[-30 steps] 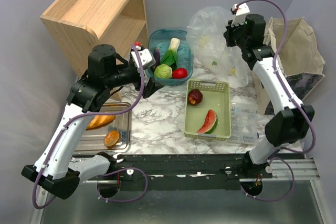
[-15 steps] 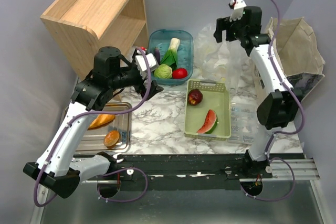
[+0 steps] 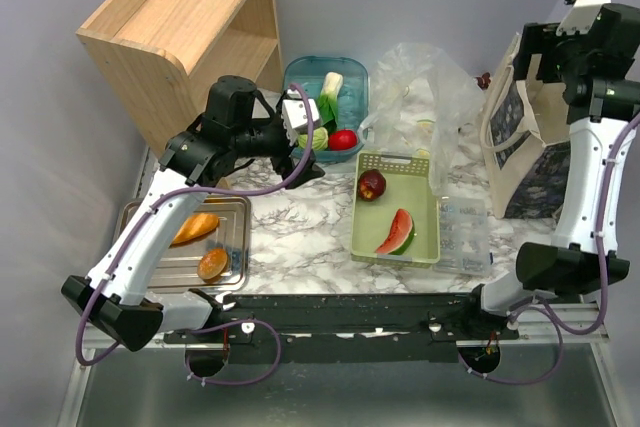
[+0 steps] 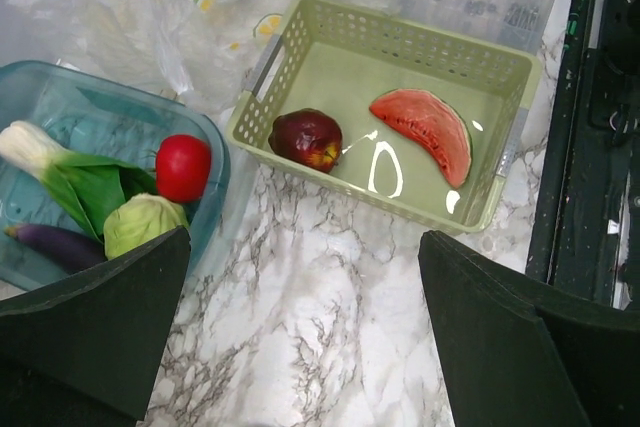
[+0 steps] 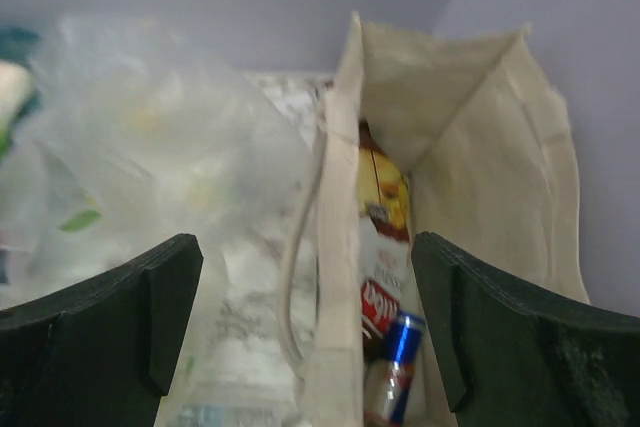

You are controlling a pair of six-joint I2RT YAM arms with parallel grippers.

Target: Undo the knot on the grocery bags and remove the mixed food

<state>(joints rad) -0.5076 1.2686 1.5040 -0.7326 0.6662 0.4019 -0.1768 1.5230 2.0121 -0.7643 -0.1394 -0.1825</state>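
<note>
Food is sorted by kind. An apple (image 3: 372,184) and a watermelon wedge (image 3: 398,233) lie in the green basket (image 3: 395,159). A tomato (image 3: 343,139), cabbage (image 4: 143,224), leafy stalk (image 4: 70,172) and eggplant (image 4: 55,244) share the teal tub (image 3: 300,72), and bread rolls (image 3: 195,229) sit on the metal tray (image 3: 235,237).

The plastic bag (image 3: 415,82) slumps on the marble surface (image 3: 300,227) behind the basket, loose, and it looks nearly emptied. A chips bag (image 5: 380,237) and a blue can (image 5: 400,347) stand inside the cloth bag (image 3: 520,137) to the right, so those probably come out next.

The right gripper (image 5: 305,242) hangs high over that bag's mouth, released and holding nothing, likely lined up to reach in. The left gripper (image 4: 305,242), also spread wide and empty, hovers over bare marble between tub and basket, out of the way.
</note>
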